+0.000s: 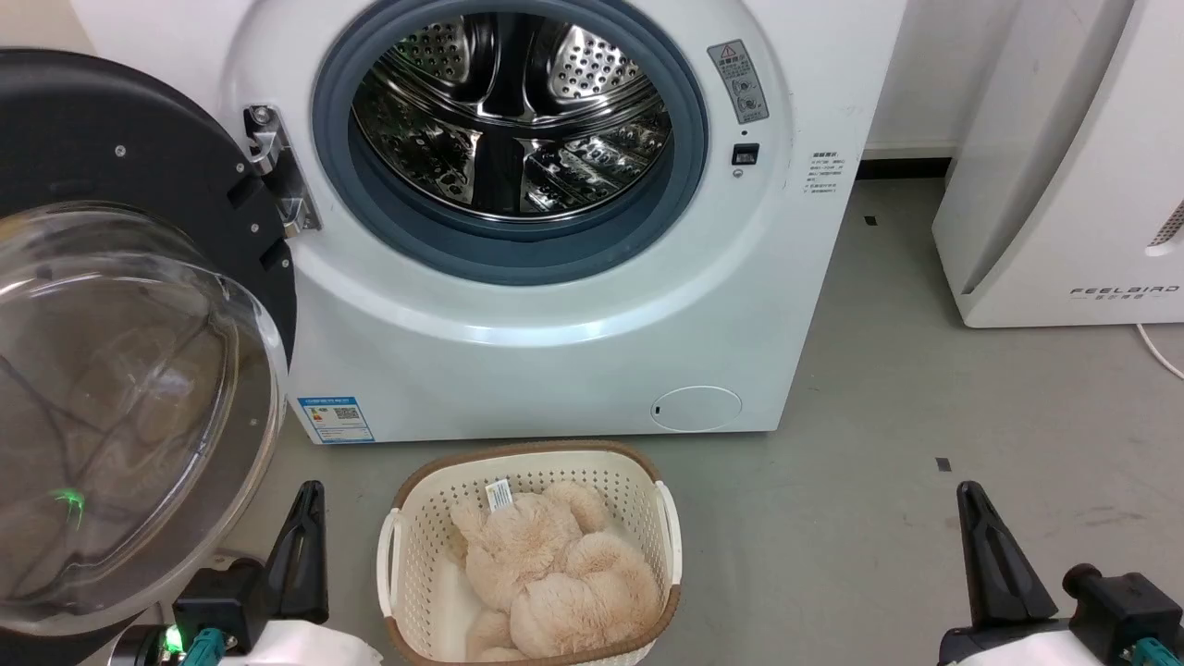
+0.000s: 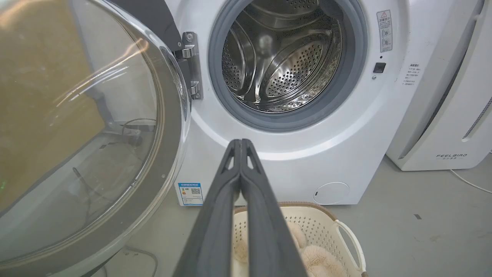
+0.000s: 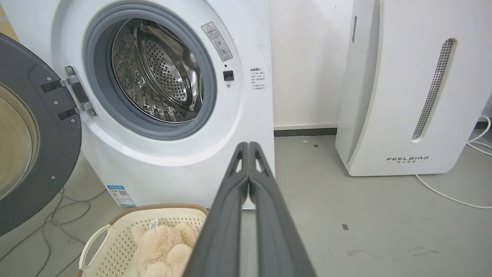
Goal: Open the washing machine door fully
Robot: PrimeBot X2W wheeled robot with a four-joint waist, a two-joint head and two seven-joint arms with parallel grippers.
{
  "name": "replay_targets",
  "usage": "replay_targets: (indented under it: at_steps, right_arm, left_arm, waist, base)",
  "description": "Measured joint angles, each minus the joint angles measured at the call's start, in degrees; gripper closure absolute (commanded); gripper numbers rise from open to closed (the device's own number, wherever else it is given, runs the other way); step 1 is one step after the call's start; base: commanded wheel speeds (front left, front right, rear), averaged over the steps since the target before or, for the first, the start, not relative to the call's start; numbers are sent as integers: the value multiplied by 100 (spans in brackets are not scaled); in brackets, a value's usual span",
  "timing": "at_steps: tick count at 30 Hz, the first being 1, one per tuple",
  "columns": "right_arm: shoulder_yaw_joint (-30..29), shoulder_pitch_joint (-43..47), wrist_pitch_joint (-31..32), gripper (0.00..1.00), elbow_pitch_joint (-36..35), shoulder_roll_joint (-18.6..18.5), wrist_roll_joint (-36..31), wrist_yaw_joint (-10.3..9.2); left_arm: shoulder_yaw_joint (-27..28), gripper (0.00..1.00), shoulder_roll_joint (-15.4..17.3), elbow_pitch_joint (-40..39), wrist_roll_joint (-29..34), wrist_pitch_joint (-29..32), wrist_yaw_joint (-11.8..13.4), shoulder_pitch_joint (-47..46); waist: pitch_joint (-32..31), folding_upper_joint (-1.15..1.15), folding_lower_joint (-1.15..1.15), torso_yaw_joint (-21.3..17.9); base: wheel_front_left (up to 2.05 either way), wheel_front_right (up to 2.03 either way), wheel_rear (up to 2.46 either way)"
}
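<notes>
The washing machine door (image 1: 129,351) stands swung wide, left of the drum (image 1: 509,111), so opening looks all but done; whether the hinge (image 1: 277,171) has reached its stop is unclear. The left end effector (image 1: 310,495) and right end effector (image 1: 968,495) sit low, fingers pressed together, empty. Any remainder calls for a light outward nudge from the left.

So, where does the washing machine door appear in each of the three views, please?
Head view: the door is at the left edge, open, with its glass bowl towards the camera.
Left wrist view: the door takes the left part, the glass bowl large and close.
Right wrist view: the door is at the left edge, its dark-grey inner face showing.
Shared landmark: the metal hinge beside the drum opening.
</notes>
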Motion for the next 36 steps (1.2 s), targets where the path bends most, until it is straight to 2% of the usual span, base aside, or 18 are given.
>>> replay_targets:
  at_steps: [36]
  right_arm:
    - [64,-77,411,100,-86,0,-279,0]
  left_arm:
    - [-183,100,-4,-226,94,409,152,-2]
  waist:
    - [-27,0,1,58]
  base:
    - [0,0,0]
